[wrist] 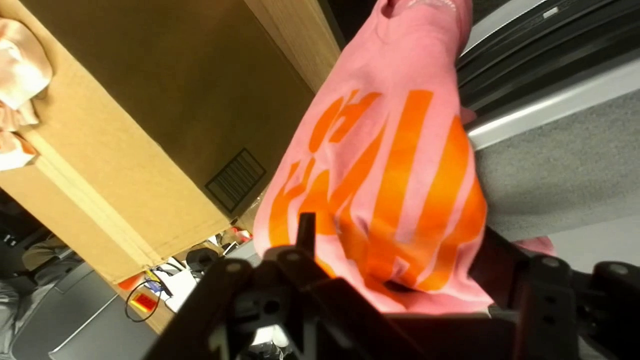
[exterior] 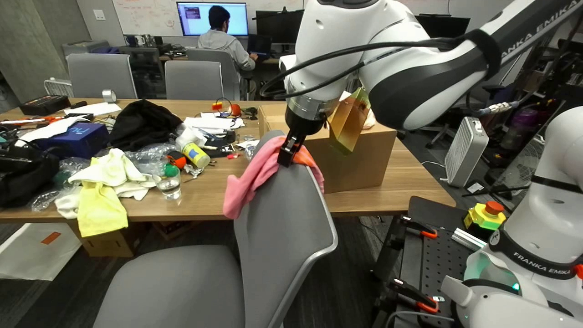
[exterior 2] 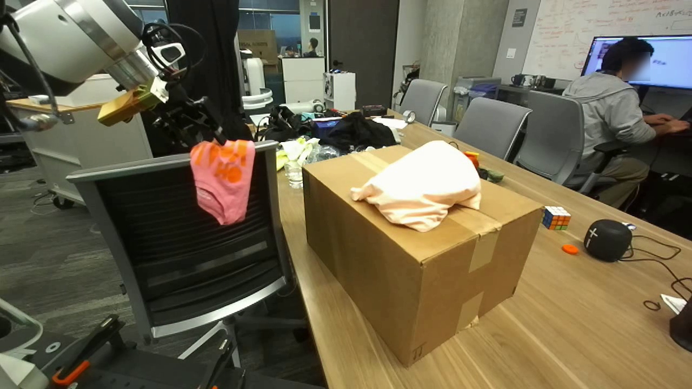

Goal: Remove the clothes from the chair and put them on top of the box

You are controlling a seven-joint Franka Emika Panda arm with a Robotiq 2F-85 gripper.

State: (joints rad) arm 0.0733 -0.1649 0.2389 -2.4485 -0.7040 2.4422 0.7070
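Note:
A pink cloth with orange print (exterior: pixel 255 177) hangs over the top of the grey chair's backrest (exterior: pixel 291 209); it also shows in an exterior view (exterior 2: pixel 224 183) and fills the middle of the wrist view (wrist: pixel 400 150). My gripper (exterior: pixel 291 155) is down at the chair's top edge, at the cloth. In the wrist view my gripper (wrist: pixel 397 240) has its fingers apart, with bunched cloth between them. The brown cardboard box (exterior 2: pixel 362 265) stands on the table beside the chair. A peach cloth (exterior 2: pixel 427 186) lies on top of the box.
The wooden table (exterior: pixel 214 196) holds a black cloth (exterior: pixel 143 125), yellow and white cloths (exterior: pixel 107 182), a glass (exterior: pixel 170 187) and a blue box (exterior: pixel 75 136). A speaker (exterior 2: pixel 608 240) and a puzzle cube (exterior 2: pixel 557 218) are beyond the box. A person (exterior: pixel 223 41) sits at the back.

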